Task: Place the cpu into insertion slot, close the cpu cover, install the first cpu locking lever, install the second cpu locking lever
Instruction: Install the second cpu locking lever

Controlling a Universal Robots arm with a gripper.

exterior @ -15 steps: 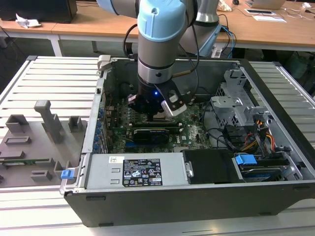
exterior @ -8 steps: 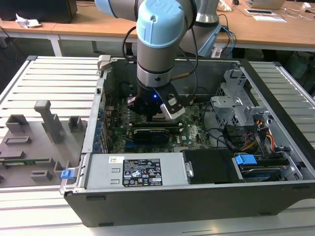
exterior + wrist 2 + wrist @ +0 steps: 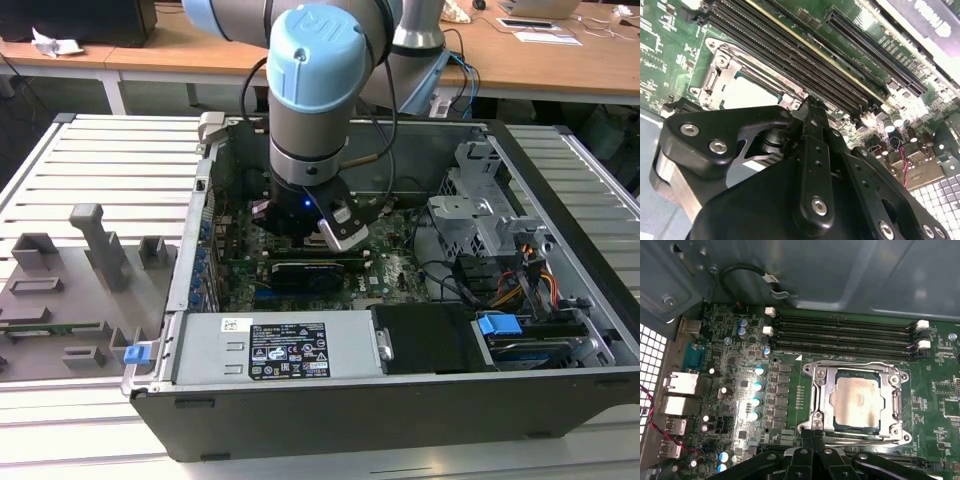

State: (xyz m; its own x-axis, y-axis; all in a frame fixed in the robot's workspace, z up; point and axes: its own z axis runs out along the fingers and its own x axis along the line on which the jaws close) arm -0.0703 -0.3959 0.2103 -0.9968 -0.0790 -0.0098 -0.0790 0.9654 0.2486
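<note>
The cpu (image 3: 857, 400) lies flat in its socket on the green motherboard, its dull silvery top showing through the window of the cpu cover (image 3: 821, 390), which is folded down around it. A thin metal locking lever (image 3: 865, 440) runs along the socket edge closest to my gripper (image 3: 812, 434), and another lever (image 3: 855, 362) runs along the opposite edge. My fingers are pressed together, their tips at the socket's corner by the nearer lever. In the second wrist view my gripper (image 3: 812, 106) is beside the cpu (image 3: 747, 92). In the exterior view my gripper (image 3: 335, 225) reaches down inside the open computer case.
Black memory slots (image 3: 845, 335) run beside the socket, below the grey case wall (image 3: 840, 270). A row of capacitors (image 3: 756, 400) stands beside the socket. A black card (image 3: 305, 270), a power supply (image 3: 280, 350) and a drive cage (image 3: 480, 210) crowd the case. A grey fixture tray (image 3: 80, 270) lies on the exterior view's left.
</note>
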